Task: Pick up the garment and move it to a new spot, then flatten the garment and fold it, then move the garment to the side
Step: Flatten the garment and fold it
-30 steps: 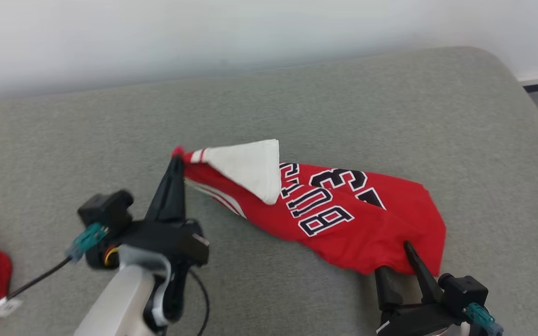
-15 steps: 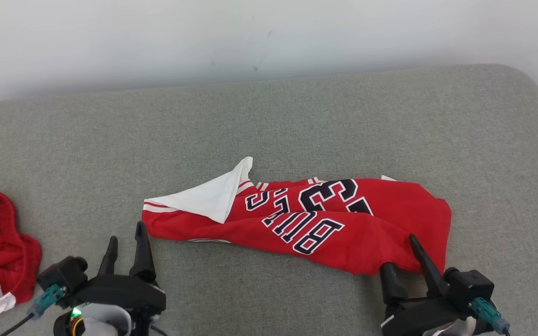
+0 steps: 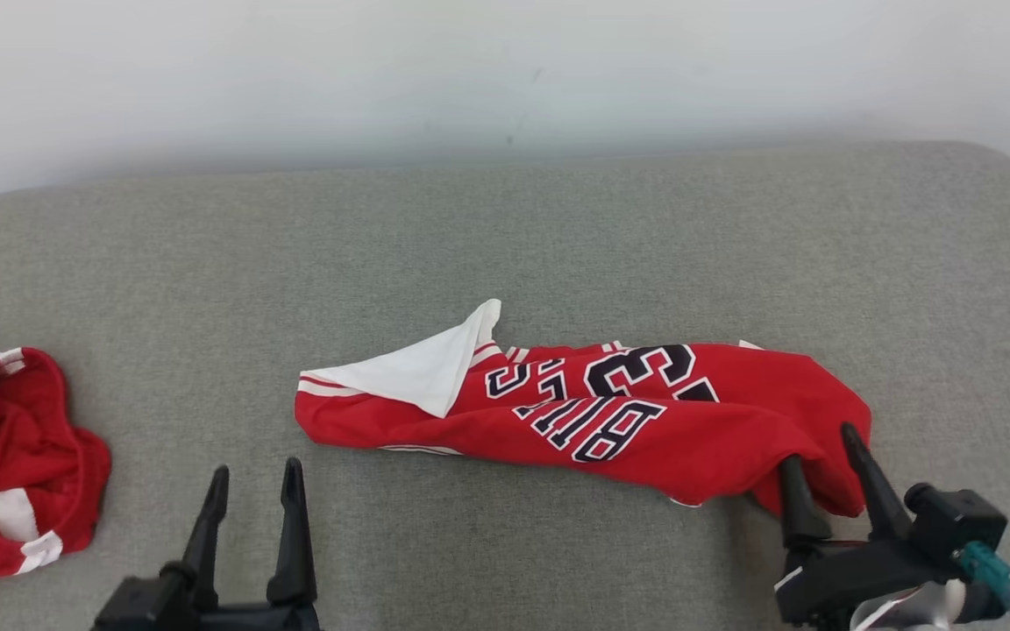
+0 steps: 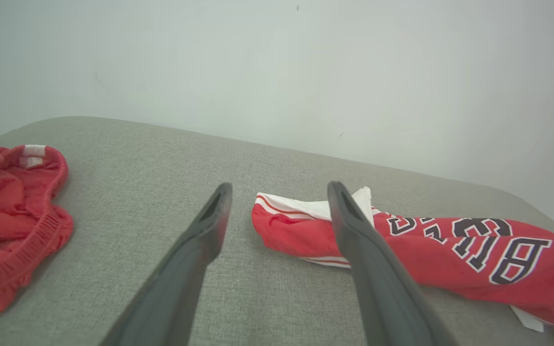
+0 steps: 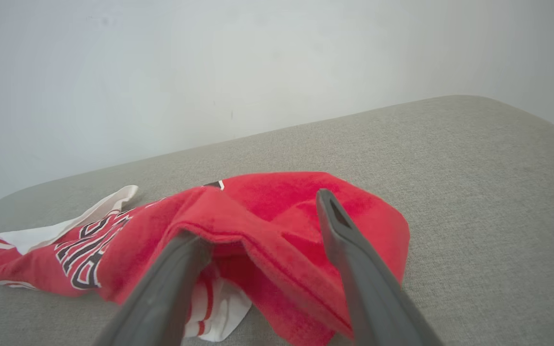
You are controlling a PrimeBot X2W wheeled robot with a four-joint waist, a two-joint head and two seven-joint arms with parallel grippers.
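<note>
The garment (image 3: pixel 593 412), a red jersey with dark lettering and a white flap turned over at its left end, lies in a crumpled strip on the grey cushion (image 3: pixel 505 245). My left gripper (image 3: pixel 256 471) stands open and holds nothing, a little nearer than the jersey's left end; in the left wrist view the left gripper (image 4: pixel 278 190) frames that end of the garment (image 4: pixel 450 250). My right gripper (image 3: pixel 821 449) is open astride the jersey's right end. In the right wrist view a fold of the garment (image 5: pixel 267 202) drapes over the left finger of the right gripper (image 5: pixel 262 216) and hides its tip.
A second red garment with white trim (image 3: pixel 14 456) lies bunched at the cushion's far left, also seen as a red heap (image 4: pixel 12 216) in the left wrist view. A pale wall runs behind the cushion, whose right end is rounded off.
My left gripper has let go of the jersey's left corner, opened and drawn back toward the near edge. That end has dropped flat. The head camera has shifted. The right gripper stays open.
</note>
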